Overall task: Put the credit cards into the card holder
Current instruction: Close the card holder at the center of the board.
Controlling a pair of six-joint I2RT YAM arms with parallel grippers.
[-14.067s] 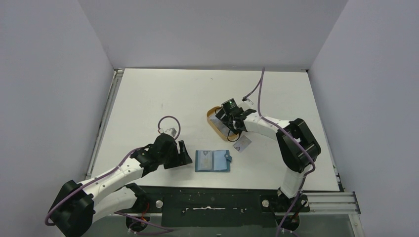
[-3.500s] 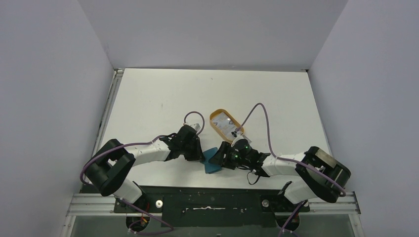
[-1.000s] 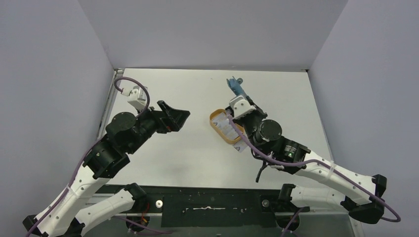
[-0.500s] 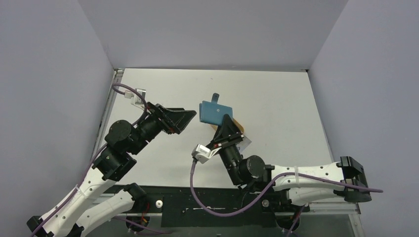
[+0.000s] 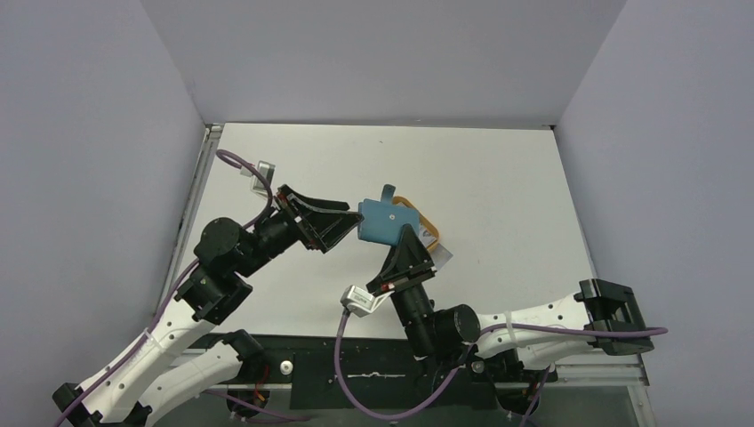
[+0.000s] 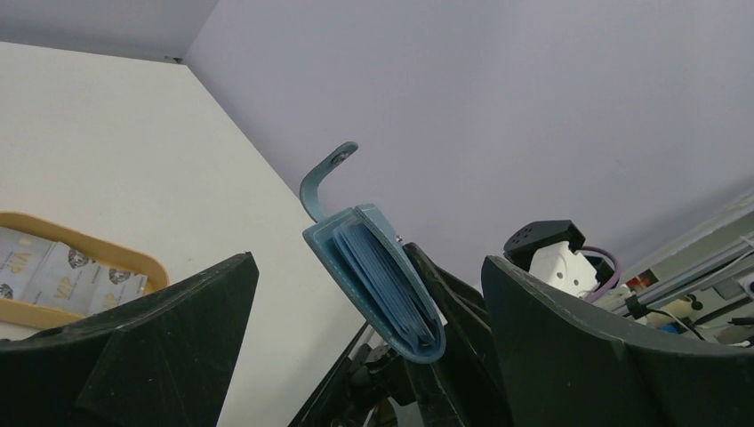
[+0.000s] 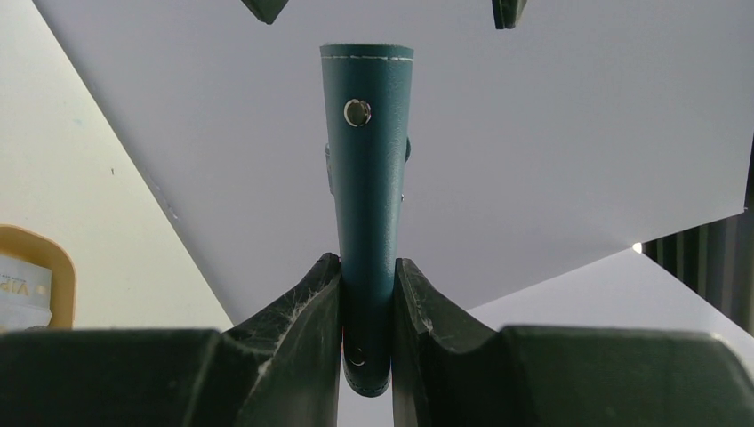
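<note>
clamping card holder (image 5: 382,221) by one edge, right jaws hold it aloft.

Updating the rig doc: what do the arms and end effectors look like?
Left arm and right arm: white links, black joint housings, a purple cable looped along each. Left end effector and right end effector: matte black, two broad wedge fingers, small white camera mount behind. Small markings visible.

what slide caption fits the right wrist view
Right gripper pinching the folded teal card holder upright in mid-air, tan tray edge at left.
</note>
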